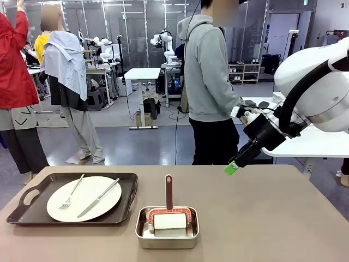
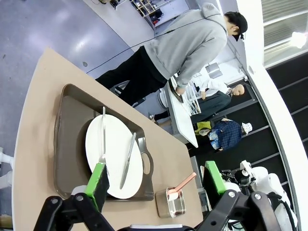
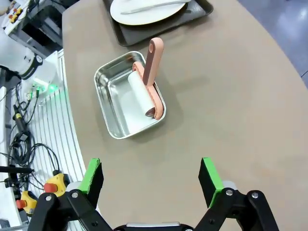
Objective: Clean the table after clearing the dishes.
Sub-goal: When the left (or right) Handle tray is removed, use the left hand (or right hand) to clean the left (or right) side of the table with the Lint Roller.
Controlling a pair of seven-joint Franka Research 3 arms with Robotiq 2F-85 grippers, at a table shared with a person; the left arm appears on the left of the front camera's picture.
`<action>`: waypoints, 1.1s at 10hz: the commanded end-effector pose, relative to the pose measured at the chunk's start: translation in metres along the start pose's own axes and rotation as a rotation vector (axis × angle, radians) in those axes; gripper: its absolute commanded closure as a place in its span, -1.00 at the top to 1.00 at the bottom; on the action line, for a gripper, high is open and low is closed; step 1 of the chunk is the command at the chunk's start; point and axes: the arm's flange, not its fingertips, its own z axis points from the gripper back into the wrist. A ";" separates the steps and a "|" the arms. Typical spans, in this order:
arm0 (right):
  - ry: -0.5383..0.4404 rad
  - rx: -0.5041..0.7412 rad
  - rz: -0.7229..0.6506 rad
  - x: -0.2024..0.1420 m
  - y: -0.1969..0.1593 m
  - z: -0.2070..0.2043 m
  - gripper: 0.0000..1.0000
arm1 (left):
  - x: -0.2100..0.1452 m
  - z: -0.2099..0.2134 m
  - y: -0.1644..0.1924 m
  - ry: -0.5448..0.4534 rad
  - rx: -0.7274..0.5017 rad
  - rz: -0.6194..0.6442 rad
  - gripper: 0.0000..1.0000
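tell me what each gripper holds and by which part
Nothing is held. The left gripper is open, aimed at the plate; the right gripper is open above the table near the steel pan.

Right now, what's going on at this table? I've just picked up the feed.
Nothing is being held. Both grippers are open: the left gripper hangs high, facing the tray that carries a white plate with a fork and knife. The right gripper hangs above the table, facing the steel pan that holds a lint roller. The person stands at the white table behind. This tray isn't yet cleared, and the roller is untouched.
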 end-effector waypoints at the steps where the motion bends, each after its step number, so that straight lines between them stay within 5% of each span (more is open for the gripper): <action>1: 0.073 -0.004 0.143 0.020 -0.002 -0.001 1.00 | 0.004 0.002 0.000 -0.009 -0.020 -0.002 1.00; 5: 0.421 0.181 0.482 0.135 -0.021 -0.050 1.00 | 0.004 0.002 0.000 -0.009 -0.020 -0.002 1.00; 8: 0.625 0.193 0.547 0.197 -0.005 -0.114 1.00 | 0.004 0.002 0.000 -0.009 -0.020 -0.002 1.00; 11: 0.728 0.192 0.558 0.219 0.001 -0.166 1.00 | 0.004 0.002 0.000 -0.009 -0.020 -0.002 1.00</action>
